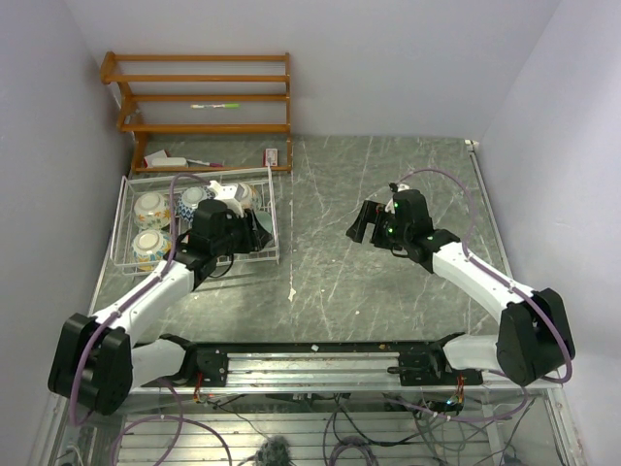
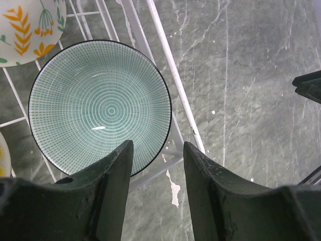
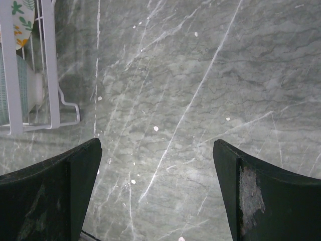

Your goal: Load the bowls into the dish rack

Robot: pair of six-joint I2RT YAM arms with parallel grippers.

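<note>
- Pale walls close in a grey-green marbled counter (image 1: 388, 194) streaked with white scratches.
- At the far left, a brown wooden shelf (image 1: 199, 97) stands against the wall with a few small items on its boards.
- Just in front of the shelf, on the left part of the counter, sits the white wire dish rack (image 2: 173, 68).
- At least three patterned bowls are inside the rack: two on the left side, one far (image 1: 152, 206) and one near (image 1: 148, 243), and a third at the far middle (image 1: 194, 199).
- The teal bowl (image 2: 100, 105), ringed with fine lines and dark at the rim, is inside the rack at its near right corner, just within the right side wire.
- Its hollow faces the left wrist camera; whether it lies flat or leans cannot be told.
- Beside it, farther into the rack, is a bowl painted with orange leaves (image 2: 27, 20).
- The left arm (image 1: 146, 291) reaches over the rack's near right corner.
- The left jaws stand partly apart and straddle the teal bowl's rim, one finger (image 2: 113, 170) over the inside and the other (image 2: 200, 170) outside it.
- The gap between them is wider than the rim, so they clamp nothing.
- The right arm (image 1: 475, 267) hangs over bare counter, well to the right of the rack.
- The right jaws are spread wide, with only counter between them.
</note>
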